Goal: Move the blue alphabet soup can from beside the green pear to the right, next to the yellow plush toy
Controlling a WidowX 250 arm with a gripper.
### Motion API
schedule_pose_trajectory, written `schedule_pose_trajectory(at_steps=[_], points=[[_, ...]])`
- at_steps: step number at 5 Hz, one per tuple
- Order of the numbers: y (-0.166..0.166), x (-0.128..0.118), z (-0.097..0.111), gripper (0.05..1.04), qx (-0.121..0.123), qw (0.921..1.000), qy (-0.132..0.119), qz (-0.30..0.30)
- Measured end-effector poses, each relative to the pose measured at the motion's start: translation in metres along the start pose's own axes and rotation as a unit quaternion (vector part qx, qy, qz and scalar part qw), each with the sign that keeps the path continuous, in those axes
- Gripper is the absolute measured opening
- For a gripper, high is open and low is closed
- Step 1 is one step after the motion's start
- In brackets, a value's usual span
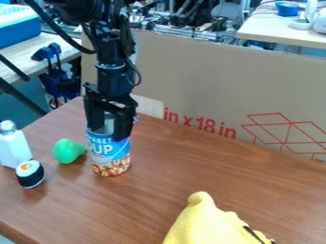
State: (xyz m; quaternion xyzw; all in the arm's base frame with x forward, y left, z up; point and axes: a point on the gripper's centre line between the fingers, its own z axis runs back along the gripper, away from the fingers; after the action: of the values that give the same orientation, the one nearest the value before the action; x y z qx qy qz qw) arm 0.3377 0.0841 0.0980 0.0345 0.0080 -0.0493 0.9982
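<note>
The gripper (pixel 109 133) hangs down left of the view's middle, with its black fingers on both sides of the upper part of a soup can (pixel 109 155). It is shut on the can. The can is upright, with a blue and white label above a band of red and orange shapes. The fingers hide part of its top and sides. Whether its base touches the table cannot be told. Just left of the can lies a green rounded toy (pixel 68 151).
A white-bodied shaker (pixel 13 145) and a sushi roll toy (pixel 30 174) stand at the left of the brown table (pixel 185 167). A yellow plush (pixel 207 223) lies at the front edge of view. Cardboard (pixel 197 78) walls off the table's back.
</note>
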Motion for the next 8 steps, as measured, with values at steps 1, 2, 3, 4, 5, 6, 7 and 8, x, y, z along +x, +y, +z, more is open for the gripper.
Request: schedule_pose_trajectory(at_steps=[1,2,3,4,5,6,7,8], points=[[-0.007,0.007,-0.007,1.001,0.009,0.9999,-0.008,-0.003],[-0.021,0.014,-0.006,1.001,0.000,0.9993,-0.028,0.023],[-0.055,0.022,0.005,1.001,-0.042,0.9939,-0.067,0.077],[-0.104,0.031,0.014,1.001,-0.101,0.9869,-0.097,0.079],[-0.136,0.034,0.018,1.001,-0.142,0.9823,-0.099,0.072],[-0.163,0.046,0.010,1.001,-0.162,0.9817,-0.085,0.053],[-0.176,0.056,0.009,1.002,-0.182,0.9791,-0.082,0.040],[-0.187,0.061,0.011,1.002,-0.195,0.9766,-0.087,0.024]])
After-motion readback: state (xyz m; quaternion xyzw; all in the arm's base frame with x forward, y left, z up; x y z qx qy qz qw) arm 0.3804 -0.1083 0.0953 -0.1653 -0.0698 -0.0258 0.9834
